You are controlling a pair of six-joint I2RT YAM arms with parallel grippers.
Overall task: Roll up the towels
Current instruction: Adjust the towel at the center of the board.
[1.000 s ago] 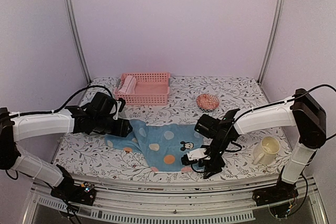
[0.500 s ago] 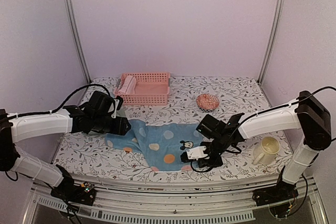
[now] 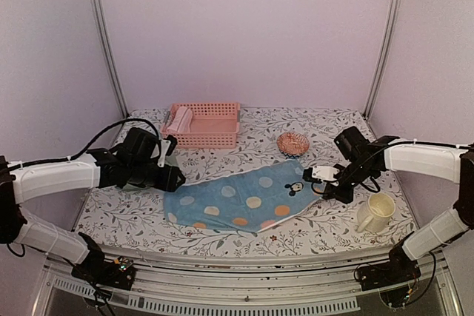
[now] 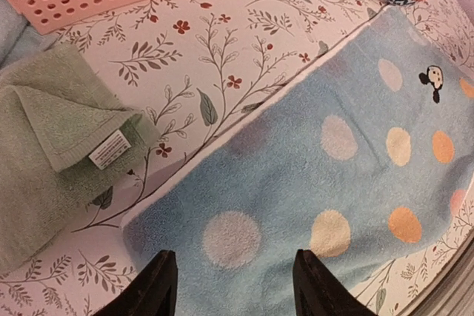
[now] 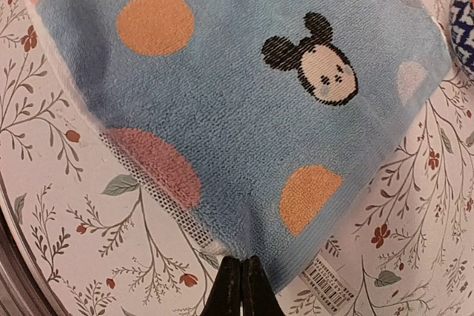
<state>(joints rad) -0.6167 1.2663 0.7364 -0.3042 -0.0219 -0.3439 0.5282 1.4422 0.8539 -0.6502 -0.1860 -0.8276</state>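
The blue towel (image 3: 237,201) with pale and orange spots lies spread flat across the middle of the table. My right gripper (image 3: 320,183) is shut on its right corner, beside the Mickey patch (image 5: 315,61). The right wrist view shows the cloth (image 5: 244,109) bunched into the closed fingertips (image 5: 241,286). My left gripper (image 3: 174,180) hovers open over the towel's left end (image 4: 229,238), nothing between its fingers (image 4: 159,286). A sage green towel (image 4: 52,153) lies folded to the left. A pink towel (image 3: 179,118) sits rolled in the basket.
The pink slatted basket (image 3: 211,127) stands at the back left. A small patterned bowl (image 3: 293,143) sits just behind the towel's right corner. A cream mug (image 3: 376,212) stands at the right, close to my right arm. The table's front edge runs just beyond the towel.
My right gripper shut on the towel's corner and pulled it right and back, drawing the crumpled towel out flat. My left arm has barely moved; its jaws narrowed a little.
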